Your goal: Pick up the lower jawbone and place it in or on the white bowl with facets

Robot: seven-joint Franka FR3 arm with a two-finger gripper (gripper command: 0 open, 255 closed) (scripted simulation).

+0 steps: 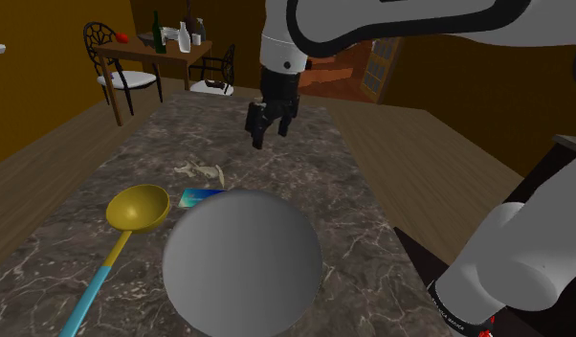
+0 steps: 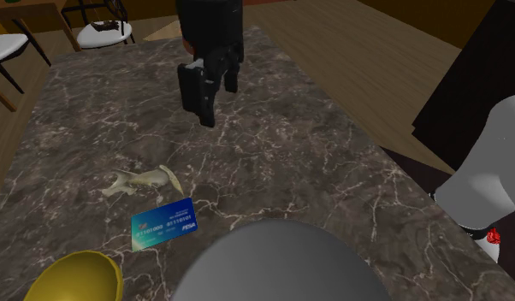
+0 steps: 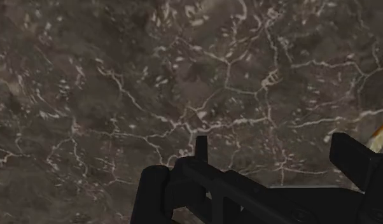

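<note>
The claw (image 1: 267, 134) hangs above the marble bench (image 1: 305, 191), its fingers wide apart and holding nothing. The pale jawbone (image 2: 145, 180) lies flat on the bench, just beside a blue card (image 2: 164, 223), near a yellow ladle (image 1: 136, 209) and a large grey round thing (image 1: 243, 258).

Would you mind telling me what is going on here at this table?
A white robot arm holds its black gripper open and empty above the marble table. The pale jawbone it is meant to pick up lies flat on the table, apart from the gripper, beside a blue card. A large grey rounded thing, presumably the bowl, sits nearer the stand, next to a yellow ladle. Nothing has been grasped yet.
</note>
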